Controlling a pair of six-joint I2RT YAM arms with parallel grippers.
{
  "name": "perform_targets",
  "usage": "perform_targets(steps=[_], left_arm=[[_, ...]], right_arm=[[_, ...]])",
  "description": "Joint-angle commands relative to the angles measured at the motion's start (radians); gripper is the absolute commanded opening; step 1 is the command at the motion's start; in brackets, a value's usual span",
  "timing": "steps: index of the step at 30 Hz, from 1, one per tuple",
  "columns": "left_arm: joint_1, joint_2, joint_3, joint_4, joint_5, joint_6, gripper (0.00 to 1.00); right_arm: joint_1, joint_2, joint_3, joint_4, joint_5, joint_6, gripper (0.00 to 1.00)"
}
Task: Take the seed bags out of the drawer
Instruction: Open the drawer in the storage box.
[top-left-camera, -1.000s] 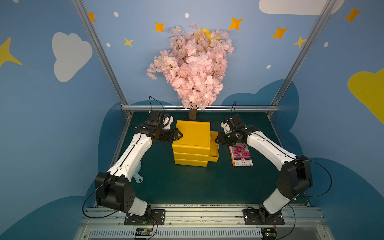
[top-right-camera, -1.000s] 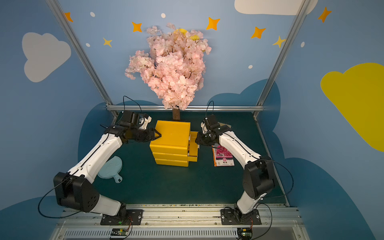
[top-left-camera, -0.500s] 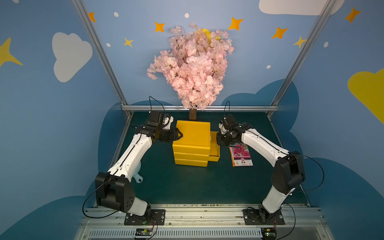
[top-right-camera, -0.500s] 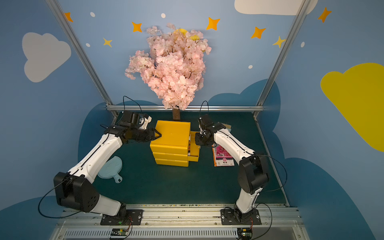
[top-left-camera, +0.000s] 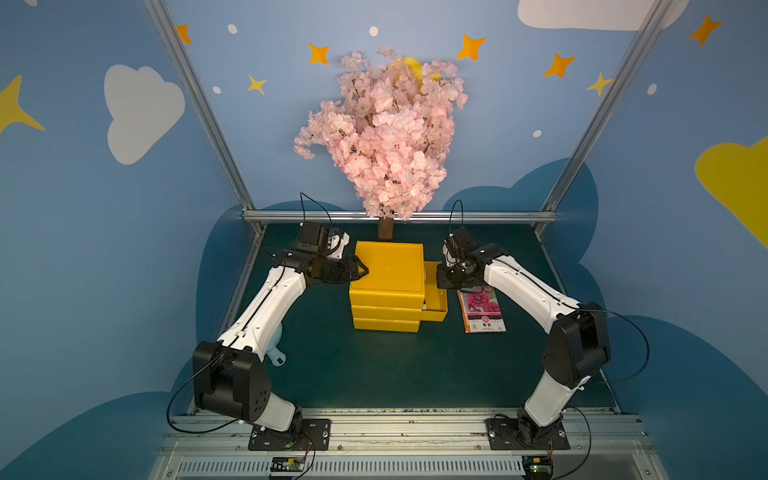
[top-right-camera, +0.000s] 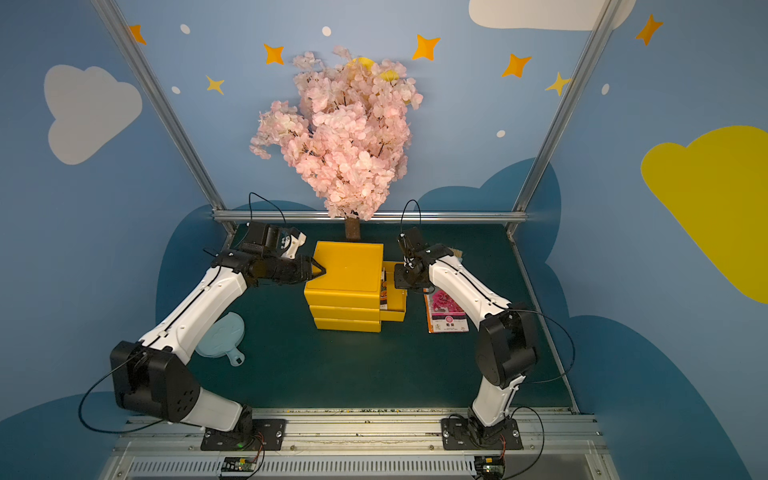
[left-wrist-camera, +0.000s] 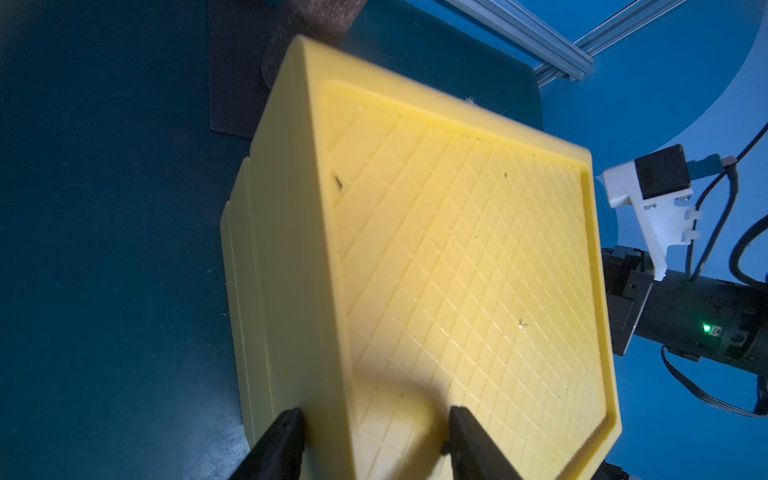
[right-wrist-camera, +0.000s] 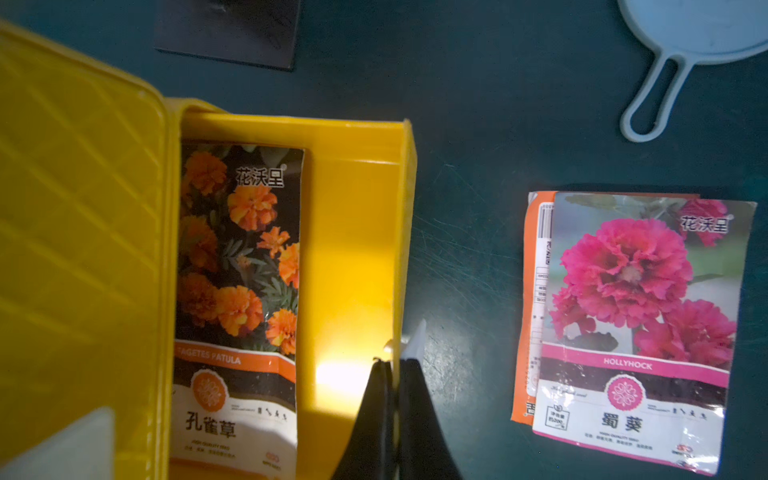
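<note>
Seed bag, glossy orange marigolds, lies in drawer; right gripper closed, left gripper clamps cabinet.

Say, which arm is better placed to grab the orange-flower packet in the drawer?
Right, probably: the right gripper pinches the drawer at its front wall, beside the packet; the left gripper is clamped on the cabinet, opposite.
</note>
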Motion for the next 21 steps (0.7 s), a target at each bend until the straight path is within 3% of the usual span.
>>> perform_targets(steps=[1,21], left_arm=[[-0.014,0.050,-0.026,-0.043,-0.008,0.015,0.57],[-0.014,0.052,-0.023,-0.046,-0.016,0.016,0.57]], right_arm=[[-0.026,-0.030,0.020,-0.059,0.013,-0.035,0.00],[-0.148,-0.075,-0.025,-0.078,-0.004,-0.083,0.00]])
